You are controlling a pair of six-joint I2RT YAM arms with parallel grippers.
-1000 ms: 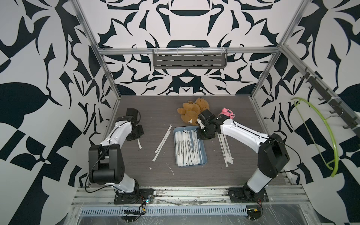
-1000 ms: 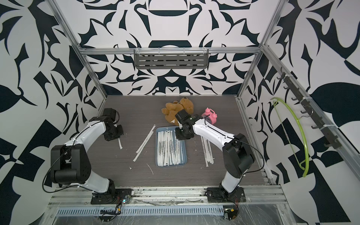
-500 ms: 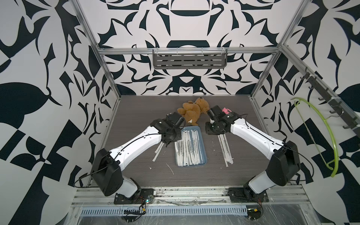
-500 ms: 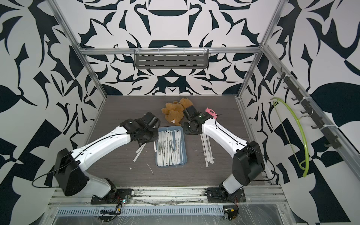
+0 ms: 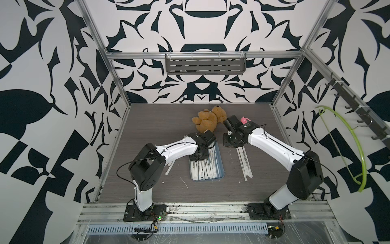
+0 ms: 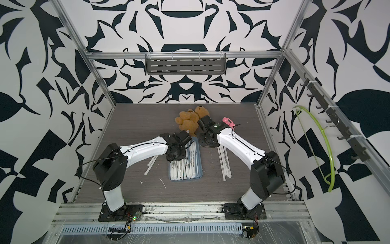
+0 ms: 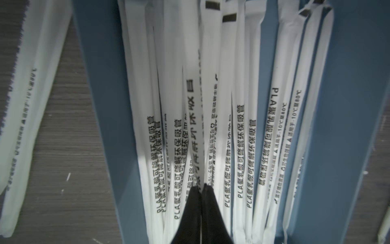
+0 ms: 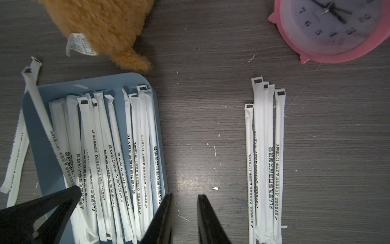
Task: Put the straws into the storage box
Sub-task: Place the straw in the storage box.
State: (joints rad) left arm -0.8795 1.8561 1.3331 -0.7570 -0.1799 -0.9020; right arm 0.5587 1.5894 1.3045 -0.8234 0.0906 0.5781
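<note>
A couple of loose straws (image 5: 169, 168) lie on the bench (image 5: 147, 131) just left of the storage box (image 7: 101, 105). A second ago the left arm was tucked at the bench's left edge. Now it reaches across, and the left tool (image 7: 201, 188) sits over the box, clenched tight on a straw (image 7: 195, 99) near one end, the rest angling out over the pile. It might be two in the pinch, can't tell. So a delivery is in hand, with release not yet done. Most straws (image 5: 205, 169) are already in the box, lying lengthwise. The right tool (image 8: 184, 196) has shifted off the box's far corner to bare bench just beside it, jaws a narrow gap apart and holding nothing. Right of it a tight group of straws (image 8: 266, 158) waits on the bench, clear of the box, and is likely its next pick. The teddy bear (image 5: 207, 121) and pink clock (image 8: 329, 27) sit beyond and aren't involved.
</note>
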